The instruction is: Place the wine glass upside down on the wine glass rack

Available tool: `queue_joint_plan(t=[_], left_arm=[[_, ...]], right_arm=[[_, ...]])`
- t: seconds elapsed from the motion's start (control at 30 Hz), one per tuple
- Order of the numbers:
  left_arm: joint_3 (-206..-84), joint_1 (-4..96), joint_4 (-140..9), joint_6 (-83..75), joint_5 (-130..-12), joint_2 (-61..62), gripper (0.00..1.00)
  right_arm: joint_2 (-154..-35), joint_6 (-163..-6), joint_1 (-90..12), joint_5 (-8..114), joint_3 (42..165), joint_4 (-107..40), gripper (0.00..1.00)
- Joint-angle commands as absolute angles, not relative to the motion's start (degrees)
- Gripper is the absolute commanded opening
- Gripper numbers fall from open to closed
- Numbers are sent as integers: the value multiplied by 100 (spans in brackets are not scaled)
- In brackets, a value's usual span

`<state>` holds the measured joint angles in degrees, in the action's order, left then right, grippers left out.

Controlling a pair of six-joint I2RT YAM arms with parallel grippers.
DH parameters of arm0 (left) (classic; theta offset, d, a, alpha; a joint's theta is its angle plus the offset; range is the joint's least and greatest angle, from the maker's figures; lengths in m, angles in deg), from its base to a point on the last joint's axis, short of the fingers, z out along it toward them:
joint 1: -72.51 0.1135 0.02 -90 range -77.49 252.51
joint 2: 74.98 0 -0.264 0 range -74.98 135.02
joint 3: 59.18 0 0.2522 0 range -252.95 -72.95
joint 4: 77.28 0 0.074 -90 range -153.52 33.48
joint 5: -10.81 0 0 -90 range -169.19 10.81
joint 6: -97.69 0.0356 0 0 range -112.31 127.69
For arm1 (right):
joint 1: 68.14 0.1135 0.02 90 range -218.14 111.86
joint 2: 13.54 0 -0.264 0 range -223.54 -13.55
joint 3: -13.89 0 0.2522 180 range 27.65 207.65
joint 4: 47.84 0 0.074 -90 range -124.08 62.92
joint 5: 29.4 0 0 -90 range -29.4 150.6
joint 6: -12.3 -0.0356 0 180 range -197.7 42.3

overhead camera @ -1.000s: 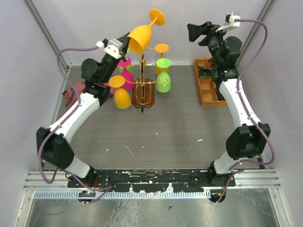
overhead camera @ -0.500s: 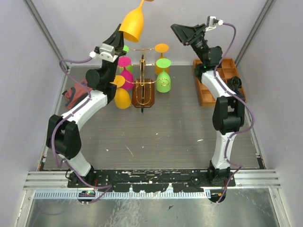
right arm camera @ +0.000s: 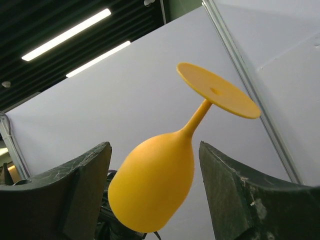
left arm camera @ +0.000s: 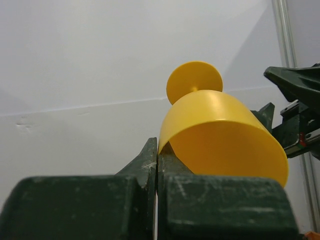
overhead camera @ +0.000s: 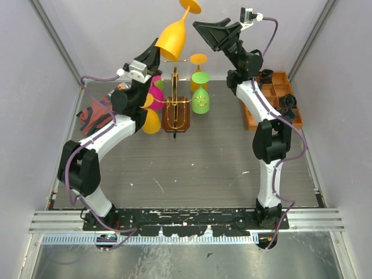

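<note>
My left gripper (overhead camera: 156, 51) is shut on the rim of a yellow wine glass (overhead camera: 174, 38), held high above the back of the table with its foot up and tilted to the right. The left wrist view shows the rim pinched between the fingers (left arm camera: 150, 157), with the bowl (left arm camera: 220, 132) to the right. My right gripper (overhead camera: 197, 25) is open just right of the glass. In its wrist view the bowl (right arm camera: 155, 192) hangs between the two fingers (right arm camera: 85, 170), apart from both. The wine glass rack (overhead camera: 175, 111), gold wire on a dark base, stands below.
Upside-down glasses hang on the rack: pink (overhead camera: 156, 96), green (overhead camera: 200, 102), yellow (overhead camera: 150, 121) and orange (overhead camera: 199, 78). An orange compartment tray (overhead camera: 256, 119) lies at the right. A reddish cloth (overhead camera: 93, 115) lies at the left. Grey walls close in the back and sides.
The right arm has swung left and up until its open jaws face the glass. The left arm lifted the glass, then brought it slightly right and down.
</note>
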<state>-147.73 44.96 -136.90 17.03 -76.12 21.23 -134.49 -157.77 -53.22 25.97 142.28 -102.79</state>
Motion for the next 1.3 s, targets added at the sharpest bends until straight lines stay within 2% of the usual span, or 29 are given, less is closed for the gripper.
queue_joint_plan(t=[0.0, 0.7, 1.17, 1.27], left_arm=[[-14757, 4377, -14017, 1697, -7505, 2130, 0], [-14760, 4096, -13876, 1551, -7491, 2292, 0], [-14825, 3931, -13775, 1551, -7402, 2453, 0], [-14846, 3921, -13774, 1551, -7437, 2477, 0]], right_arm=[[-13597, -15558, -5323, 2613, 14466, -10291, 76], [-13475, -14984, -5256, 2613, 14466, -10225, 73], [-13589, -15116, -5247, 2801, 14505, -10402, 64], [-13598, -15111, -5249, 2786, 14499, -10404, 59]])
